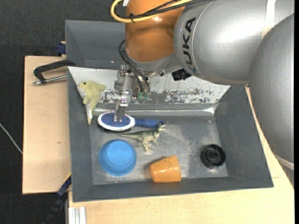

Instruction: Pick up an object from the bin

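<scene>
The gripper (pixel 122 112) hangs directly over the oval blue plastic brush with a white rim (pixel 115 121), near its head; the green toy dinosaur (pixel 148 137) lies just beside the brush; whether the gripper is apart or together, I cannot tell.

Light was bright and fairly even, from overhead. Broad white glare lay on the silver arm (pixel 233 31), with a softer sheen on its orange cover (pixel 149 31). The bin (pixel 191 139) floor read mid-grey. Small soft shadows hugged the blue bowl (pixel 117 157) and orange cup (pixel 166 169). The background at the top was dark.
</scene>
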`<action>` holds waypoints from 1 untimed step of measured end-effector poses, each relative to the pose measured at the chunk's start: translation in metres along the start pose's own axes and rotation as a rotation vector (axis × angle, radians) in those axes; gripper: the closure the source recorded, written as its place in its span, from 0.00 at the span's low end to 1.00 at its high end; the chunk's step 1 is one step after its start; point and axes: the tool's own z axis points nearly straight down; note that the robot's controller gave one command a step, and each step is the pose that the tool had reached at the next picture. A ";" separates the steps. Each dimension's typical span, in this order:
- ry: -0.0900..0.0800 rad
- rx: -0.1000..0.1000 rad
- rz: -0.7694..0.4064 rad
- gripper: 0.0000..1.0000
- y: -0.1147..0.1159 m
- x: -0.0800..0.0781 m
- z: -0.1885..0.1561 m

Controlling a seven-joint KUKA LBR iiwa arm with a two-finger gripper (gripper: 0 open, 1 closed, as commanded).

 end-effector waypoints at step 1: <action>0.012 0.006 0.062 0.00 -0.051 0.024 0.110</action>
